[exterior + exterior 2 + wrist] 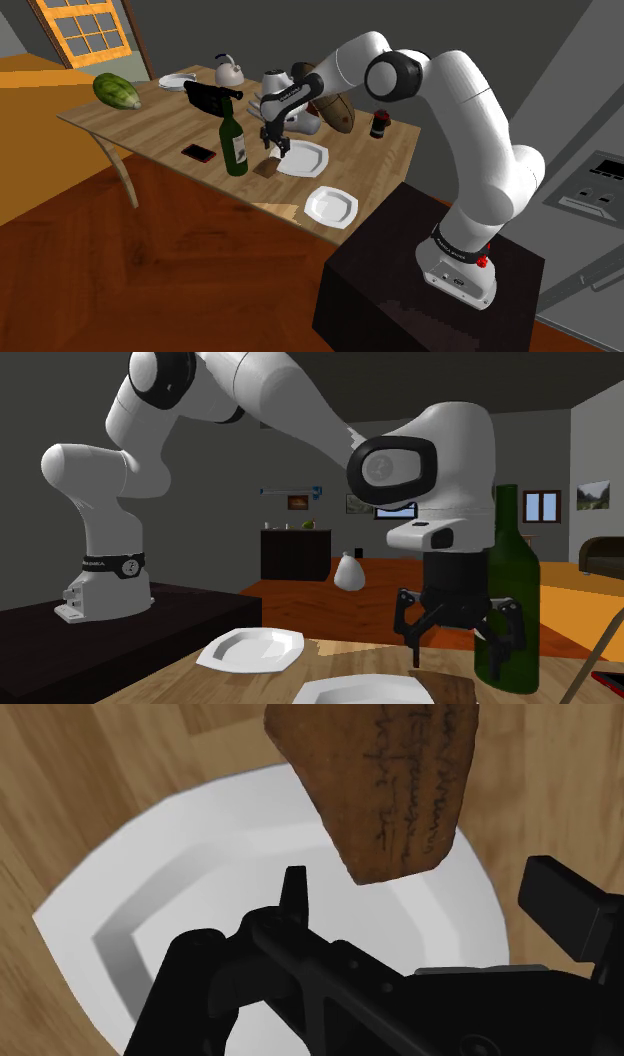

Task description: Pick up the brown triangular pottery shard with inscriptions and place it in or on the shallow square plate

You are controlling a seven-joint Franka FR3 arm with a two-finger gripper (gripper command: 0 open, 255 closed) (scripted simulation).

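Observation:
The brown triangular shard (390, 784) carries dark written lines. Its pointed end reaches over the rim of the shallow white square plate (150, 924), and the rest lies over the wooden table. In the shoulder view the shard (266, 168) sits at the left edge of the plate (305, 158). My gripper (277, 148) hangs just above that spot, and it is open. Its fingers stand wide apart in the wrist view, with nothing between them at the gripper (428, 899). The shard is beyond the fingertips. From the second exterior view the gripper (462, 642) hovers over the shard (450, 687).
A green wine bottle (233, 140) stands close to the gripper, toward the shoulder view's left. A red phone (198, 152) lies beyond it. A second white plate (331, 206) sits near the table's front edge. A melon (116, 90), a kettle (228, 71) and a dark jar (379, 124) line the back.

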